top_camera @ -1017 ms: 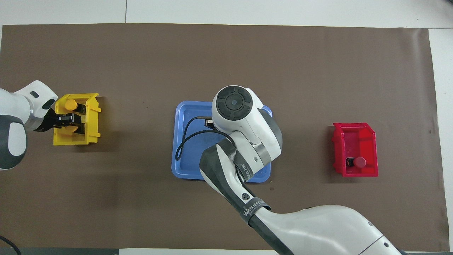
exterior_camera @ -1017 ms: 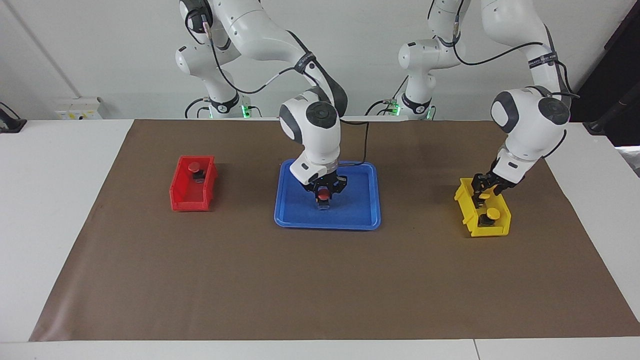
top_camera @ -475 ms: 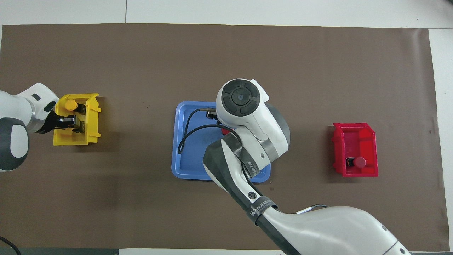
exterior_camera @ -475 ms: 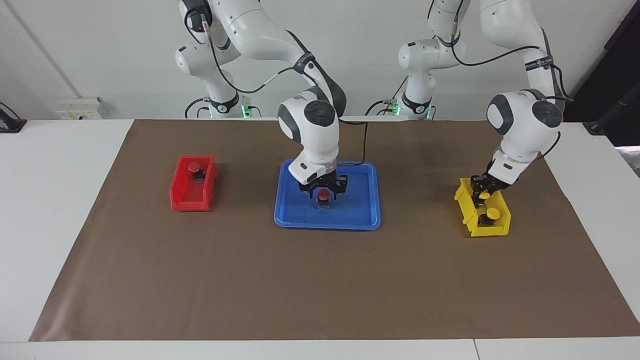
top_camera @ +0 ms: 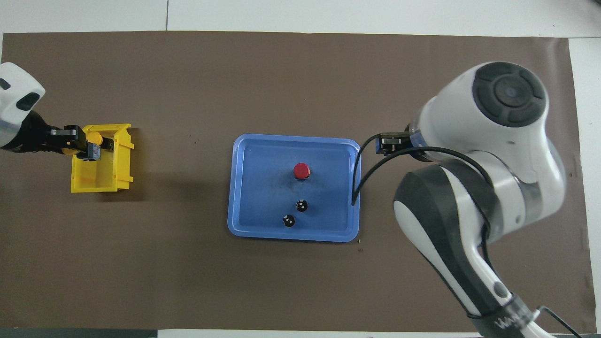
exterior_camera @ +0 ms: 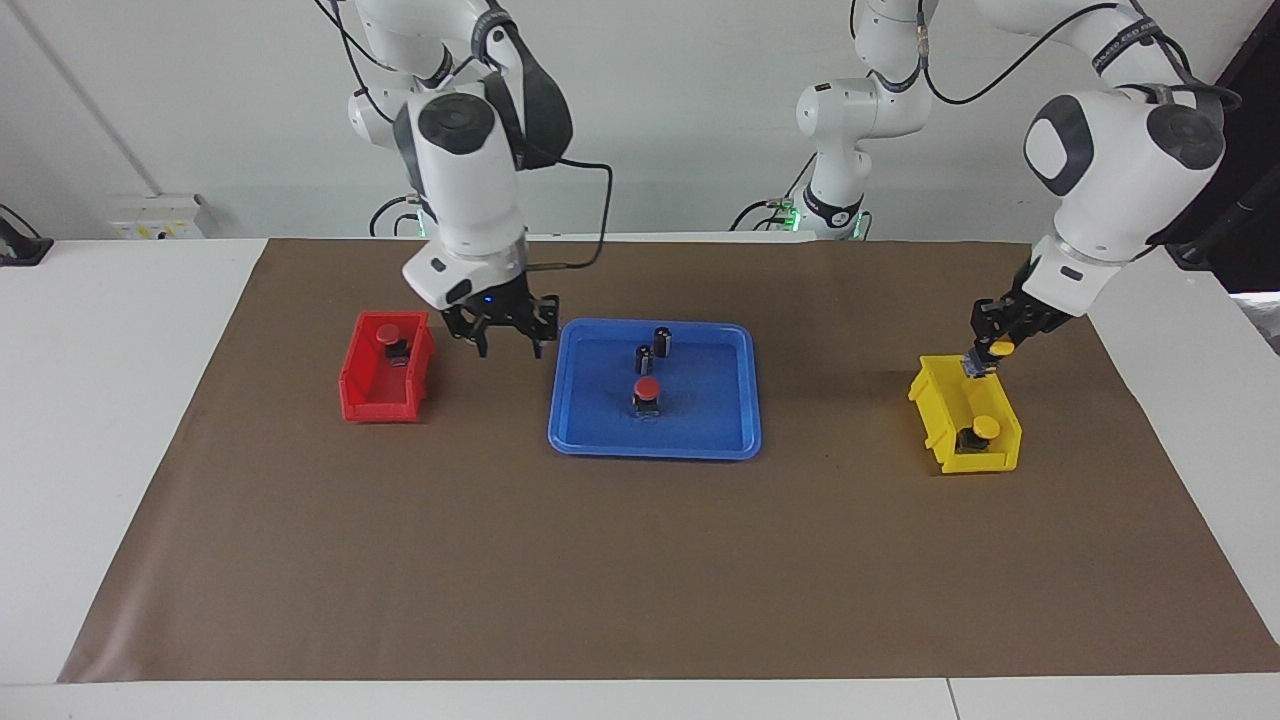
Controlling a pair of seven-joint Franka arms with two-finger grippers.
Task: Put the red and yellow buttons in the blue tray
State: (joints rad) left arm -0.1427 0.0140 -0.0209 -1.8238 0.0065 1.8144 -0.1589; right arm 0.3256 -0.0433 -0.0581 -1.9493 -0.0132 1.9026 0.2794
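Observation:
A red button (exterior_camera: 647,390) (top_camera: 301,170) stands on the blue tray (exterior_camera: 600,435) (top_camera: 256,188) with nothing holding it. My right gripper (exterior_camera: 505,338) hangs open and empty over the mat between the tray and the red bin (exterior_camera: 372,395). A second red button (exterior_camera: 391,337) sits in that bin. My left gripper (exterior_camera: 985,358) (top_camera: 89,149) is shut on a yellow button (exterior_camera: 1001,348), raised just over the yellow bin (exterior_camera: 950,440) (top_camera: 101,180). Another yellow button (exterior_camera: 985,428) (top_camera: 95,137) stays in that bin.
Two dark cylinders (exterior_camera: 662,340) (exterior_camera: 644,358) stand in the tray, nearer to the robots than the red button. In the overhead view the right arm covers the red bin. Brown mat (exterior_camera: 640,570) lies around the bins and tray.
My right gripper opened, left the red button in the tray, rose and swung toward the red bin. My left gripper shut on a yellow button and lifted it out of the yellow bin.

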